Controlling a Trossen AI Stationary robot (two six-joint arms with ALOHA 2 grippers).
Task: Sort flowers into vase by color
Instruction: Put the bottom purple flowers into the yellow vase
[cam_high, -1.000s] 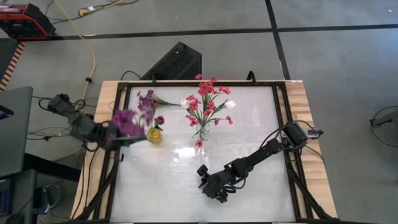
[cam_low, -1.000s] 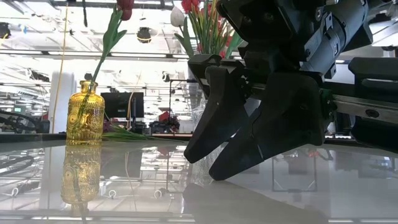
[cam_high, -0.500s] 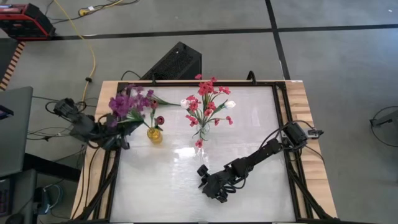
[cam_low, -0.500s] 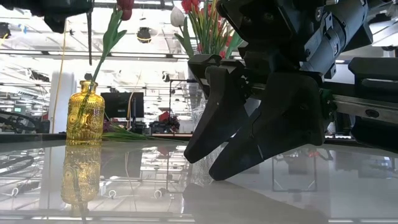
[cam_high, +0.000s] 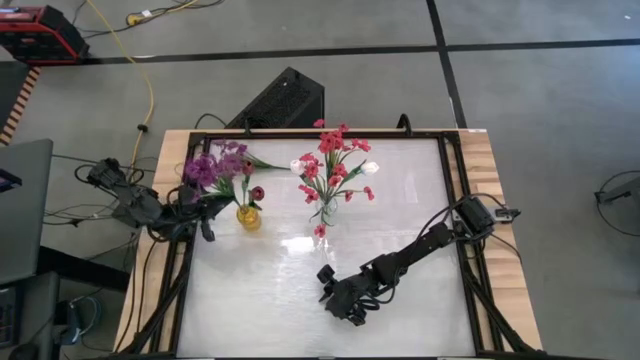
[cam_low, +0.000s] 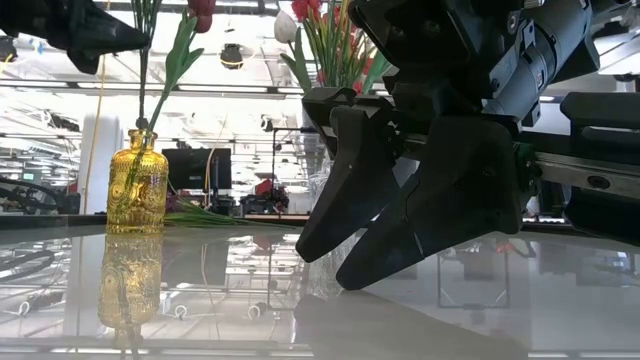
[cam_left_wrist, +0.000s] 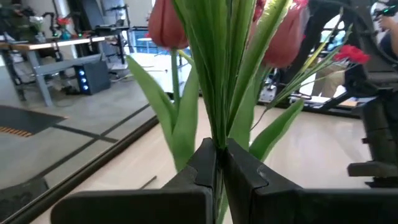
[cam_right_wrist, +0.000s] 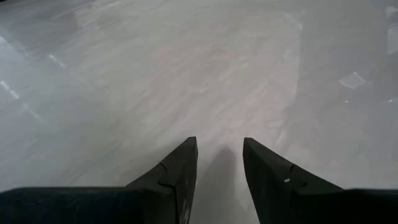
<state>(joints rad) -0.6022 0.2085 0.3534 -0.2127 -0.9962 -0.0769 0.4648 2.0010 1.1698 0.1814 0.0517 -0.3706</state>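
Note:
My left gripper (cam_high: 205, 222) is at the table's left side, shut on a purple sprig (cam_high: 208, 168) beside the yellow vase (cam_high: 248, 216). That vase holds a dark maroon bud (cam_high: 257, 193). In the low view this gripper (cam_low: 118, 36) stands above the yellow vase (cam_low: 137, 182). The clear vase (cam_high: 327, 211) holds red-pink clusters (cam_high: 335, 160) and white buds (cam_high: 371, 168). A second purple sprig (cam_high: 238, 154) lies flat behind the yellow vase. My right gripper (cam_high: 342, 300) is open, low over the table's near middle, touching nothing. My left gripper pinches the purple sprig's green stem (cam_left_wrist: 217, 144) between its two fingers, coming level from the table's left and lying across it. The sprig stands upright, bloom above the fingers. The stem (cam_low: 143, 90) hangs down to the yellow vase's mouth; whether its end is inside, I cannot tell.
One red-pink bloom (cam_high: 319, 231) droops over the table in front of the clear vase. The glossy white tabletop (cam_high: 400, 200) has a dark frame with wooden borders (cam_high: 490, 170). A black box (cam_high: 285, 100) sits on the floor beyond the far edge.
My left gripper has swung the purple sprig upright, its bloom moving toward the far edge. It has then come down over the yellow vase, bringing the stem's lower end to the vase's mouth. It has stayed shut on the stem.

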